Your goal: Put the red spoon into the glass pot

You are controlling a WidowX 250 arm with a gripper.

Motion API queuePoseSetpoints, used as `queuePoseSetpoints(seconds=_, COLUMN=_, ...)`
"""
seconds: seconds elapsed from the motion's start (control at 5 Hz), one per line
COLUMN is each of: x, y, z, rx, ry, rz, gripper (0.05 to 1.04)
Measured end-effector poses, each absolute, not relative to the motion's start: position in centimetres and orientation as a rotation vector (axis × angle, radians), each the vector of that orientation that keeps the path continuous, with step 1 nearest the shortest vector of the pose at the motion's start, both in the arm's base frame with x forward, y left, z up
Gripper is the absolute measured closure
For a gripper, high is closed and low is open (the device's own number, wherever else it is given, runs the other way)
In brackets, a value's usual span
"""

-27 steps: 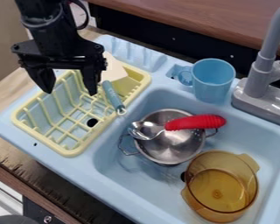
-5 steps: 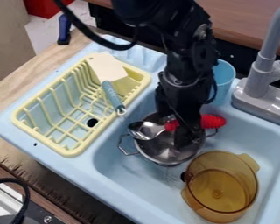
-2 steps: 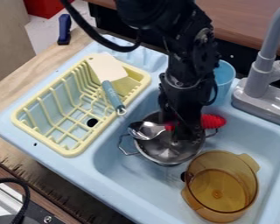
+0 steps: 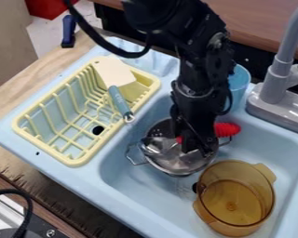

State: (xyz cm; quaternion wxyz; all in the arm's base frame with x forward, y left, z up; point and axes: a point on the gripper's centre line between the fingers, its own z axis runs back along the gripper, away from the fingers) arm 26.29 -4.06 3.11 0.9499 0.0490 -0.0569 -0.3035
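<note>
Over the metal pot in the sink, my gripper (image 4: 198, 148) hangs with its fingers shut on the handle of the red spoon (image 4: 226, 129), hiding the handle's middle. The red end sticks out to the right of the fingers, and the metal bowl of the spoon lies to their left, within the pot. The amber glass pot (image 4: 231, 204) stands in the sink, nearer the camera and to the right of the metal pot, with nothing visible inside.
The metal pot (image 4: 171, 163) has wire handles. A yellow dish rack (image 4: 77, 160) with a spatula (image 4: 119, 101) sits left of the sink. Behind the arm is a blue cup (image 4: 239, 80), and a grey faucet (image 4: 275, 86) rises at the right.
My arm has come from above the rack to the metal pot. The fingers have drawn closer together around the handle, and the spoon's metal bowl has shifted slightly toward the camera.
</note>
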Motion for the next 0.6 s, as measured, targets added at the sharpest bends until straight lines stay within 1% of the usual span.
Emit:
queuePoseSetpoints(seconds=0.2, x=26.29, y=-3.91, z=3.90, rx=0.108, ry=-0.129, rz=-0.616, gripper=0.761)
queuePoseSetpoints(seconds=0.6, x=25.61, y=-3.48, z=4.63, rx=0.099, ry=-0.090, rz=-0.598, gripper=0.761)
